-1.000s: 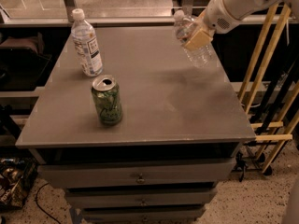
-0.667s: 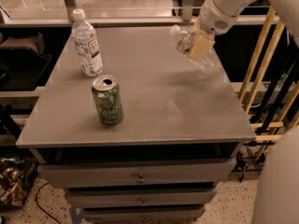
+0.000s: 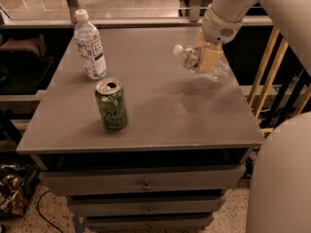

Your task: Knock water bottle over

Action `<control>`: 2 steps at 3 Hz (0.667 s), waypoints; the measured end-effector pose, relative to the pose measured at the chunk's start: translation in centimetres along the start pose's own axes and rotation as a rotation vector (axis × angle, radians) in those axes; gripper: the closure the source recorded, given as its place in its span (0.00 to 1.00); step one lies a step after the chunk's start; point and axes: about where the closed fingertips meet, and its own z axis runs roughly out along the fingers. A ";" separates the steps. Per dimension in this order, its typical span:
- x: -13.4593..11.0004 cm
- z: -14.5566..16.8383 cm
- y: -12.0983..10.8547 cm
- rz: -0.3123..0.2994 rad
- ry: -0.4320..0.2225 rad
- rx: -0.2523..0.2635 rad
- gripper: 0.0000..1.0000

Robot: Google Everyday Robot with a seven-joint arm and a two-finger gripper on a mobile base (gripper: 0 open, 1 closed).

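Observation:
The water bottle (image 3: pixel 186 56), clear plastic with a white cap, is tilted steeply at the table's right side, its cap pointing left and its base toward the right edge. My gripper (image 3: pixel 208 58) comes down from the upper right and is right against the bottle's middle, covering part of it. The label band is hidden behind the gripper. I cannot tell whether the bottle's base rests on the grey table (image 3: pixel 160 115).
A second bottle with a large white label (image 3: pixel 90 45) stands upright at the back left. A green soda can (image 3: pixel 112 105) stands front left. Drawers (image 3: pixel 146 183) sit below the tabletop. Wooden rails (image 3: pixel 265 76) are to the right, and my own body (image 3: pixel 282 178) is at lower right.
The gripper has moved down and forward with the bottle against it. The bottle has tipped further, its cap swinging to the left. The other bottle and the can have not moved.

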 end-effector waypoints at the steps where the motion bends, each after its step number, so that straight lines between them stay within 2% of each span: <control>1: 0.0 1.1 0.3 0.043 -0.018 0.015 1.00; 2: -0.1 2.3 0.1 0.074 -0.045 0.009 1.00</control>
